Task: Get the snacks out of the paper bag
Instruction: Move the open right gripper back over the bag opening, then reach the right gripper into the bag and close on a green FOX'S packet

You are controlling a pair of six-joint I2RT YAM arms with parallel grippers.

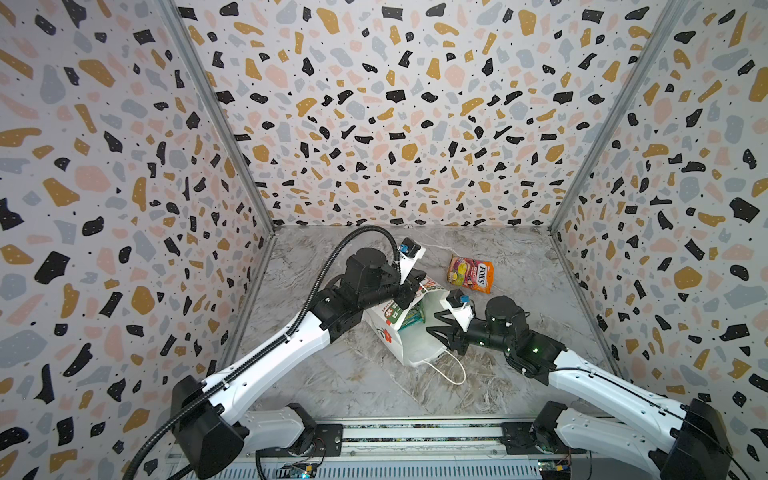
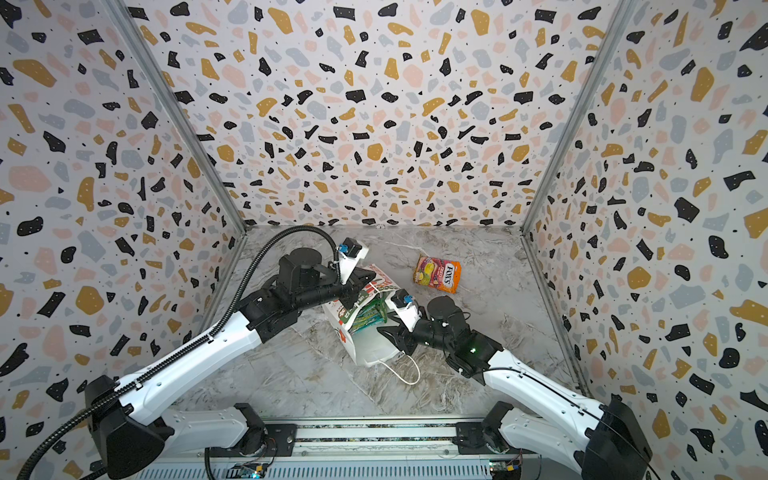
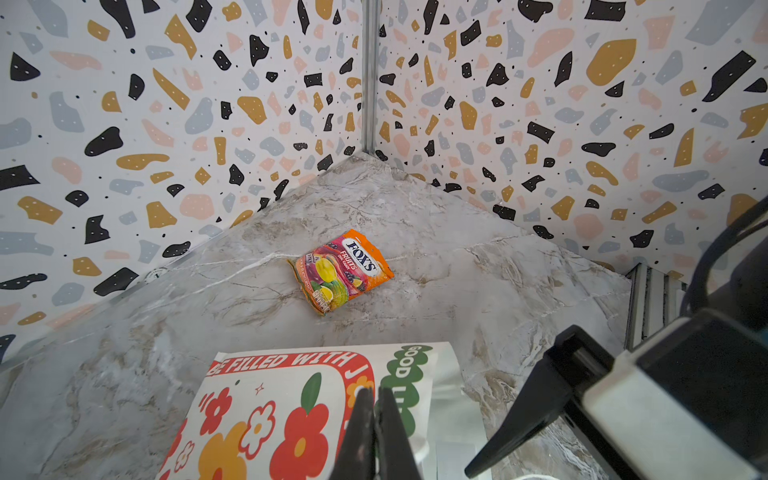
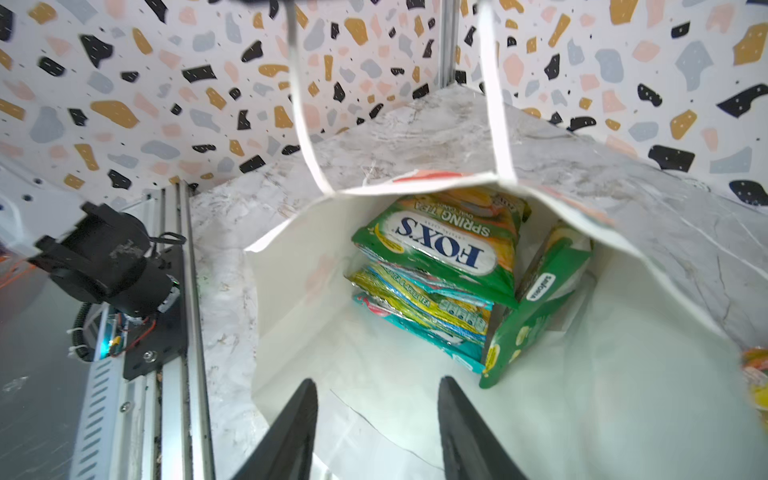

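Right gripper (image 1: pixel 432 323) open at the mouth of the paper bag (image 1: pixel 409 347), packets stacked deeper inside
The bag lies on its side on the desk (image 1: pixel 332 374) with its mouth towards the right arm. The left gripper (image 3: pixel 376 432) has its jaws pressed together on the bag's upper cord handle (image 4: pixel 305 137), which runs taut upward and lifts the mouth open. The right gripper's jaws stand apart and hold nothing. In the right wrist view its fingers (image 4: pixel 299 415) sit just inside the rim, with the green-yellow packet (image 4: pixel 440 245) ahead of them at the far end, untouched, on top of a pile that includes a teal packet (image 4: pixel 415 332). The orange-pink packet (image 1: pixel 469 275) lies flat on the desk beyond the bag, apart from both grippers
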